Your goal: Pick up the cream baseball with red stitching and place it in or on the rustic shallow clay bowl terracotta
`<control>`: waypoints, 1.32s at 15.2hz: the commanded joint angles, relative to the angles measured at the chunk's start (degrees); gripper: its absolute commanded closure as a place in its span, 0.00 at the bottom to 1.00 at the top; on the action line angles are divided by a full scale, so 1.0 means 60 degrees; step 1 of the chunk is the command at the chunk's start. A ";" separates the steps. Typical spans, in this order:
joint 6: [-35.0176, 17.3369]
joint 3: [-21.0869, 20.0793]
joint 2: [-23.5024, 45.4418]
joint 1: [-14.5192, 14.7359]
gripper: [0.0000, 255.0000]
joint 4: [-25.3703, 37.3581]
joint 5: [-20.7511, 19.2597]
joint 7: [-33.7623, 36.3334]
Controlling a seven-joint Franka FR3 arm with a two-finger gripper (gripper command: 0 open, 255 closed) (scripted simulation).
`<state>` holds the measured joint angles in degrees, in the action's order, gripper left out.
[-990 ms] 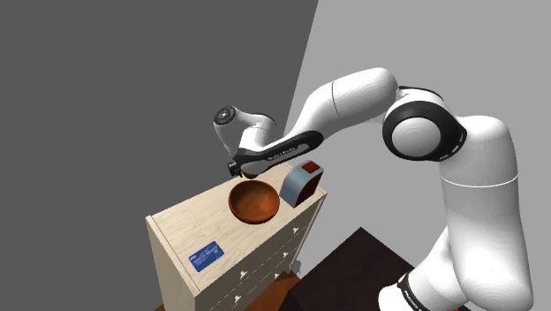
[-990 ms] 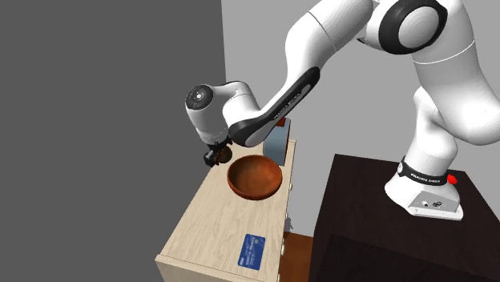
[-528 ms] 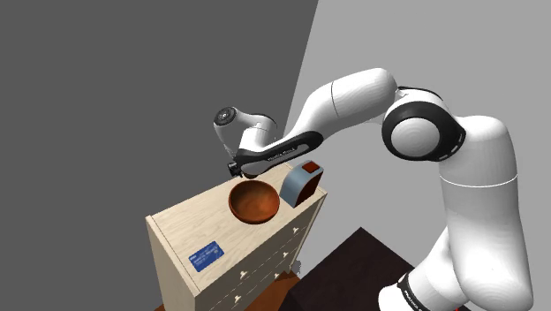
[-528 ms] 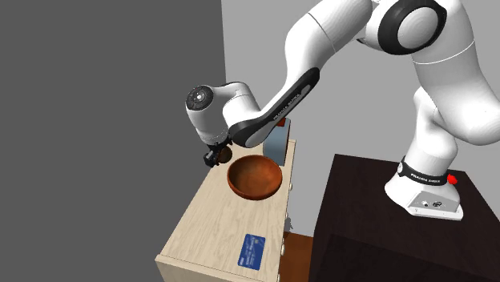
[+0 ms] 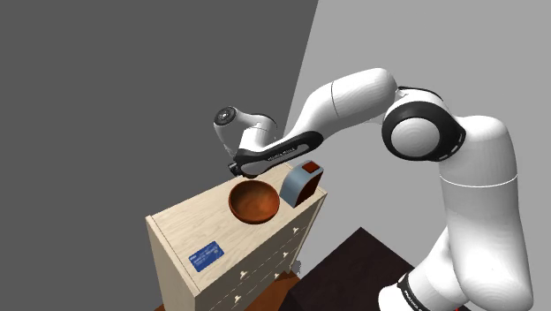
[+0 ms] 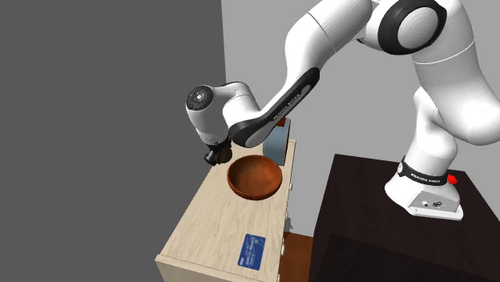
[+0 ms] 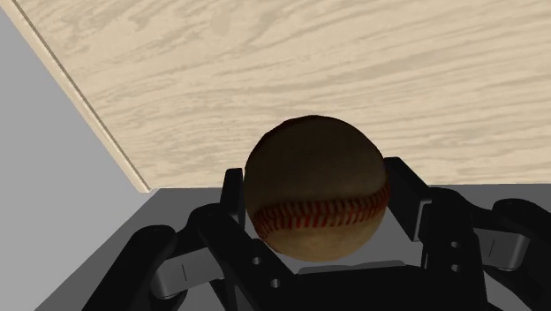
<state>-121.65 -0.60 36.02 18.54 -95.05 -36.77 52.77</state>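
A black two-finger gripper (image 7: pixel 317 190) clamps a round, dingy tan baseball (image 7: pixel 313 168), its red seam running finger to finger, beside the reddish-brown shallow bowl (image 6: pixel 254 176), on the second exterior view's left.

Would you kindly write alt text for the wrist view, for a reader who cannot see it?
The black gripper clasps a scuffed tan baseball with red stitching between its two fingers. Beyond the ball lies a pale wood-grain dresser top, whose edge runs diagonally beside a grey area.
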 commanded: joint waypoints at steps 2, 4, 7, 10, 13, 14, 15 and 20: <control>-0.0004 0.0000 0.0002 -0.0001 1.00 -0.0003 0.0000 -0.0001; 0.0137 -0.0023 -0.0161 -0.0008 1.00 -0.0004 0.0050 -0.0098; 0.0356 -0.0055 -0.0393 -0.0016 1.00 0.0016 0.0125 -0.0246; 0.0581 -0.0086 -0.0615 -0.0022 1.00 0.0053 0.0200 -0.0395; 0.0812 -0.0114 -0.0825 -0.0026 1.00 0.0110 0.0274 -0.0547; 0.0891 -0.0123 -0.0892 -0.0027 1.00 0.0133 0.0299 -0.0597; 0.0970 -0.0131 -0.0958 -0.0028 1.00 0.0158 0.0323 -0.0648; 0.1378 -0.0171 -0.1266 -0.0028 1.00 0.0319 0.0440 -0.0904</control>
<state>-113.95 -1.58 28.82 18.40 -93.42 -34.29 47.75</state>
